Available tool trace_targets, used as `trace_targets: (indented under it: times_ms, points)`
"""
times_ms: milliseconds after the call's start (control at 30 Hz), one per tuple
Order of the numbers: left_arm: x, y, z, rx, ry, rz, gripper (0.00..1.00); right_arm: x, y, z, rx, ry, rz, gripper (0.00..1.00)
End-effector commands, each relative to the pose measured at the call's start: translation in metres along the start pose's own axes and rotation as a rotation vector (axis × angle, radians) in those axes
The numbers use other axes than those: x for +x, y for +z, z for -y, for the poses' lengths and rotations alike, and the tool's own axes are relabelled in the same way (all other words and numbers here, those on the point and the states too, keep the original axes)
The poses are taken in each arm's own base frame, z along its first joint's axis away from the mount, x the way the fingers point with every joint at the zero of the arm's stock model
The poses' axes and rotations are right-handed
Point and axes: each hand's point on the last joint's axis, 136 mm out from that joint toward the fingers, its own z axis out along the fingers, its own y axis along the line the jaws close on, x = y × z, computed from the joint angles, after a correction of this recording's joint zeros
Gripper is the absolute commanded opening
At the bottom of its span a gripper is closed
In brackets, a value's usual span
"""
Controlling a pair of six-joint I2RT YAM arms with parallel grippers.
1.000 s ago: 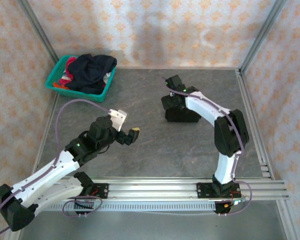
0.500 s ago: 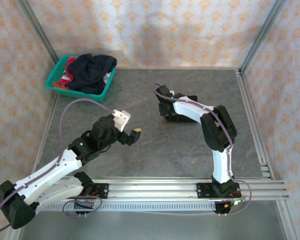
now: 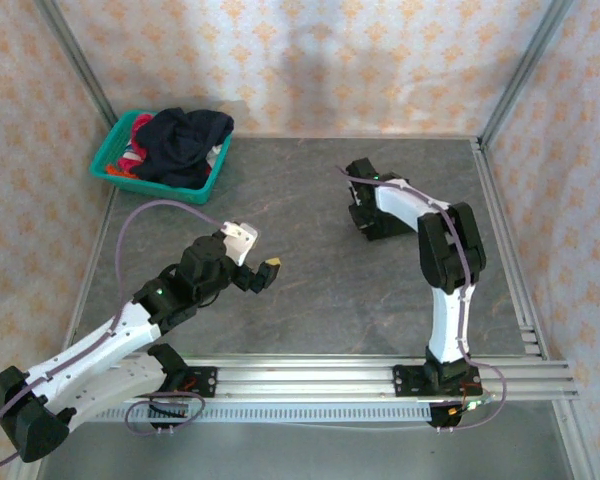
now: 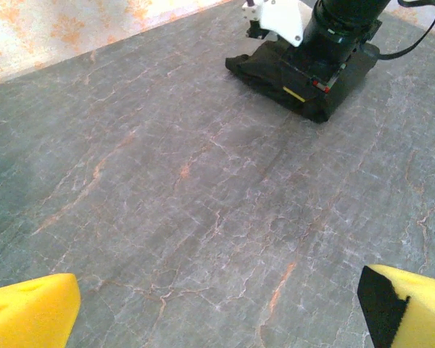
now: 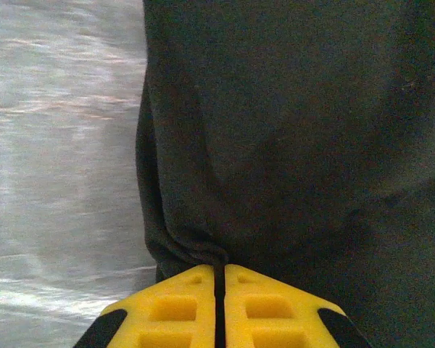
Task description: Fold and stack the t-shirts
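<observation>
While the left gripper (image 3: 255,254) is held above the bare grey table (image 3: 310,300) in the near-left part of the workspace, its jaws are spread wide, and nothing is seen between its yellow fingertips (image 4: 29,315) in the left wrist view. A folded black t-shirt (image 3: 380,222) is laid flat on the table right of centre, well apart from that gripper. The right gripper (image 5: 219,290) is lowered onto the shirt's edge, with the right arm bent over it from the near side. In the right wrist view the two yellow pads are pressed together, and the dark cloth is puckered into a small fold right at their tips, so the edge of the shirt is taken to be pinched. A teal basket (image 3: 108,160) is set in the far-left corner, and a dark navy t-shirt (image 3: 185,140) is heaped in it over a red-pink garment (image 3: 132,155).
</observation>
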Motion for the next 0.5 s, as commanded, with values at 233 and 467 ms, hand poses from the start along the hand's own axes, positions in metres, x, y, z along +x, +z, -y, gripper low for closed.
trace_targets:
  times_ms: [233, 467]
  points:
    - [-0.012, -0.003, 0.002, 0.003, 0.016, 0.025, 1.00, -0.031, 0.033, 0.107, 0.134, -0.041, 0.054, 0.07]
    - [-0.015, -0.001, 0.004, 0.010, 0.009, 0.008, 1.00, -0.064, 0.054, 0.150, 0.146, 0.003, 0.119, 0.07]
